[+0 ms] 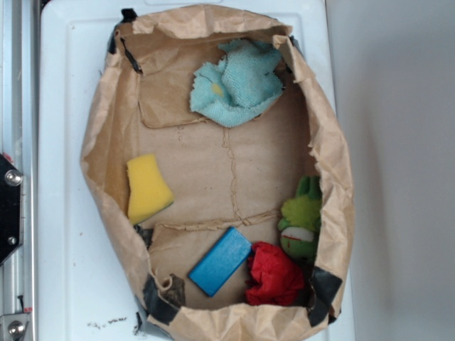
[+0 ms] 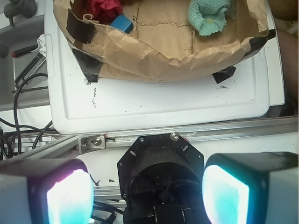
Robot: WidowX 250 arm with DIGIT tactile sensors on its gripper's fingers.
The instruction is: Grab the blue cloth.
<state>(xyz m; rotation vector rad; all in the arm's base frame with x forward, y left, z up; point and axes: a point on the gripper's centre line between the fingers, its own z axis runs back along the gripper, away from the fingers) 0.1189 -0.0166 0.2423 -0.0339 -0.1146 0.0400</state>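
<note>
— Well, report the scene, largest item first.

— White desk (image 1: 64,142), carrying a brown paper bag (image 1: 106,128) laid open as a tray, its corners patched with black tape (image 1: 160,302). Inside, the blue cloth (image 1: 238,85) lies crumpled at the far end, against the bag's wall, showing a small yellowish spot. A yellow sponge (image 1: 147,188) sits by the left wall. At the near end: a blue block (image 1: 220,261), a red cloth (image 1: 274,277) touching it, and a green plush toy (image 1: 302,217) against the right wall.

— And your hand?

— My hand (image 2: 147,191) is spread wide, holding nothing, outside the bag above the aluminium rail (image 2: 224,130), well apart from the blue cloth.
</note>
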